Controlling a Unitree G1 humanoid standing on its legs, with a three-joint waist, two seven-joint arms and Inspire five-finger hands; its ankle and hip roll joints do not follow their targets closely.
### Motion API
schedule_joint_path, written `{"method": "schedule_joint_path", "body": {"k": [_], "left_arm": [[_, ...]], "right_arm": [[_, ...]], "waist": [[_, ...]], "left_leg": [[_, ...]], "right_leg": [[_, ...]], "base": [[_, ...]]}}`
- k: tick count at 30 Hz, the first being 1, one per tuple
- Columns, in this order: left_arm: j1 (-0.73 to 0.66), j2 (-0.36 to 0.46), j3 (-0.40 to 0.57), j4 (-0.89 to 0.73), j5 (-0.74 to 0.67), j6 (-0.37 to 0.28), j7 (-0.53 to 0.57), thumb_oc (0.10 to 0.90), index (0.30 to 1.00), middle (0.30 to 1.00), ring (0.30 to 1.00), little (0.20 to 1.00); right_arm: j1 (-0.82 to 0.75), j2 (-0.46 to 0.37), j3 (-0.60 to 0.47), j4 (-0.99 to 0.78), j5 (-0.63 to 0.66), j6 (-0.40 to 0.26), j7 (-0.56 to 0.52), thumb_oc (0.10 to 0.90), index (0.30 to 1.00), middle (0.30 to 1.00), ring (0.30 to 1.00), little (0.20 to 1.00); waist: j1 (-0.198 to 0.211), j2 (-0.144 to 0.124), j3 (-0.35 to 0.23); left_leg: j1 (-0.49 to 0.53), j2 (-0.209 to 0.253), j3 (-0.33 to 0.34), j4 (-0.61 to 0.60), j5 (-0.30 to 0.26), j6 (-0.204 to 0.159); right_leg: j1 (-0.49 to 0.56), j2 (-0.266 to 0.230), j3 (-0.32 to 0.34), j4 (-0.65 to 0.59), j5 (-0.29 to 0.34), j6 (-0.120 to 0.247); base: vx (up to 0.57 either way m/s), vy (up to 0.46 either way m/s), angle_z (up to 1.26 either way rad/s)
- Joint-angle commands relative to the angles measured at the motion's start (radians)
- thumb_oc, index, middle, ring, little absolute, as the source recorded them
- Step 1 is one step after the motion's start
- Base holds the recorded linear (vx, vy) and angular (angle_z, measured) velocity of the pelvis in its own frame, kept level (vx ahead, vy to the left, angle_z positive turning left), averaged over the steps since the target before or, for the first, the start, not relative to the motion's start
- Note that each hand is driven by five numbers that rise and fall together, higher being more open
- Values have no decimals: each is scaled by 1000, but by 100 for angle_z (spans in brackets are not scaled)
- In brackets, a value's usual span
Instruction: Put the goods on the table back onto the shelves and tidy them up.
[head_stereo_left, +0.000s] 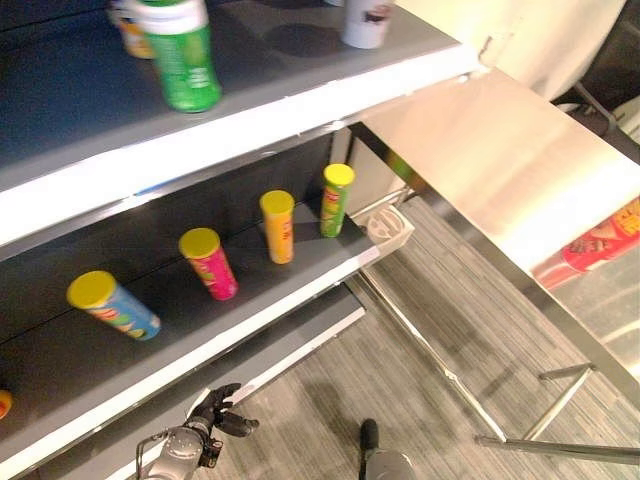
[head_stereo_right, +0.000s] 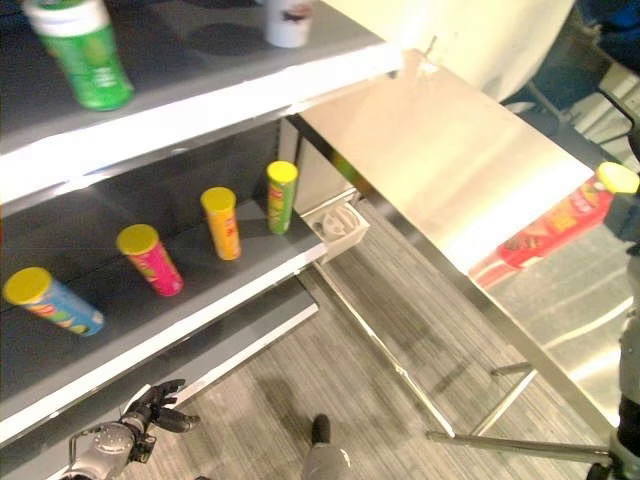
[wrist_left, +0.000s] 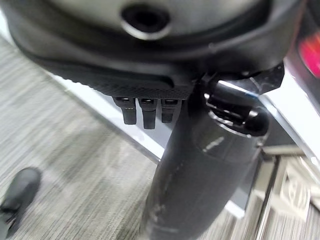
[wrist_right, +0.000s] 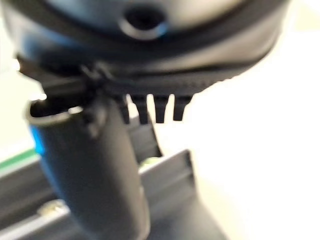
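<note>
A red can (head_stereo_right: 555, 225) with a yellow lid stands upright on the shiny metal table (head_stereo_left: 500, 150). On the middle shelf (head_stereo_left: 250, 290) stand a blue can (head_stereo_left: 115, 305), a pink can (head_stereo_left: 208, 262), an orange can (head_stereo_left: 279, 226) and a green can (head_stereo_left: 335, 200), all with yellow lids. A green bottle (head_stereo_left: 182, 55) and a white can (head_stereo_left: 365, 22) stand on the upper shelf. My left hand (head_stereo_left: 215, 412) hangs low in front of the bottom shelf, open and holding nothing. My right hand (wrist_right: 150, 50) is open with nothing in it.
A small white holder (head_stereo_left: 392, 228) hangs at the middle shelf's right end, next to the table's corner. The table's metal legs and crossbars (head_stereo_left: 450, 375) run over the grey striped floor. An orange item (head_stereo_left: 130, 35) stands behind the green bottle.
</note>
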Motion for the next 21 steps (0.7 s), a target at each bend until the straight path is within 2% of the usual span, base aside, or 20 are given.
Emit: {"method": "schedule_joint_path", "body": {"k": [1,3,4,5,8,9,10,12,13,15,17,18,19,20,21], "left_arm": [[35,-31,34,-71,11,-42,-20,800,900,900,900,900],[56,-23,54,-73,4,-41,-21,800,900,900,900,900],[60,-26,63,-66,8,-35,-23,800,900,900,900,900],[60,-24,62,-66,9,-35,-23,800,900,900,900,900],[74,-40,81,-49,18,-33,-27,800,900,900,900,900],[75,-47,88,-42,24,-30,-26,800,900,900,900,900],[77,-64,92,-25,24,-28,-25,800,900,900,900,900],[81,-65,89,-26,23,-26,-30,800,900,900,900,900],[92,-70,87,-20,35,-22,-39,800,900,900,900,900],[97,-74,87,-15,41,-17,-39,800,900,900,900,900],[107,-80,102,-5,29,-12,-35,800,900,900,900,900],[110,-78,107,-6,28,-12,-35,800,900,900,900,900],[106,-81,104,-15,12,-14,-35,800,900,900,900,900],[106,-81,107,-16,11,-14,-35,800,900,900,900,900],[104,-82,107,-21,3,-16,-32,800,900,900,900,900]], "right_arm": [[-141,-72,-64,88,-22,2,-45,800,900,900,900,900],[-155,-67,-28,121,-45,21,-45,800,900,900,900,900],[-149,-50,-20,140,-44,33,-41,800,900,900,900,900],[-146,-47,-22,139,-44,34,-40,800,900,900,900,900],[-120,-26,-52,151,-32,36,-40,800,900,900,900,900],[-106,-26,-68,155,-25,36,-38,800,900,900,900,900],[-49,-17,-132,166,11,24,-39,800,900,900,900,900],[-33,-15,-144,173,33,14,-36,800,900,900,900,900],[-22,-18,-153,193,58,12,-31,800,900,900,900,900],[-11,-11,-157,197,69,7,-26,800,900,900,900,900],[-1,30,-129,190,114,-4,5,800,900,900,900,900],[-4,34,-126,189,118,-4,10,800,900,900,900,900],[-32,62,-46,181,149,-8,42,800,900,900,900,900],[-40,61,-41,184,149,-7,42,800,900,900,900,900],[-48,71,-12,179,157,-1,62,800,900,900,900,900]], "waist": [[59,-22,-95],[86,-48,-114],[96,-65,-125],[100,-68,-126],[109,-74,-129],[107,-72,-126],[100,-55,-116],[101,-47,-110],[95,-38,-103],[93,-33,-93],[90,-31,-69],[87,-32,-65],[138,-32,-31],[128,-31,-32],[151,-40,-19]], "left_leg": [[60,-1,16,-179,39,-67],[67,17,69,-175,64,-75],[64,31,81,-165,74,-85],[67,34,86,-163,75,-89],[72,77,97,-131,103,-121],[73,95,93,-126,119,-134],[80,163,76,-109,173,-181],[88,194,72,-106,199,-199],[104,233,62,-100,233,-216],[108,257,54,-86,249,-220],[114,285,35,-31,238,-216],[115,293,34,-18,231,-217],[51,260,-119,36,233,-213],[38,263,-130,46,230,-213],[-14,221,-250,75,187,-195]], "right_leg": [[221,-238,-51,141,-29,228],[247,-254,-86,91,77,228],[253,-239,-99,29,61,228],[257,-235,-96,21,61,228],[257,-201,-108,-62,-22,228],[252,-182,-102,-67,-83,228],[256,-109,-82,-73,-192,212],[264,-72,-76,-73,-226,192],[280,-19,-58,-73,-272,165],[291,6,-49,-73,-290,147],[305,49,-24,-73,-324,119],[309,53,-21,-73,-327,117],[313,62,13,-73,-342,105],[311,63,6,-73,-342,104],[315,62,21,-73,-338,99]], "base": [[-88,-178,-190],[-127,-282,-140],[-66,-231,-75],[-45,-208,-135],[-31,-192,-119],[5,-395,-65],[-6,-365,-43],[-6,-341,-6],[-15,-273,-4],[-6,-225,-28],[-32,-238,-27],[-100,-138,-21],[-86,-52,-45],[-121,-92,-47],[-74,-80,-61]]}}
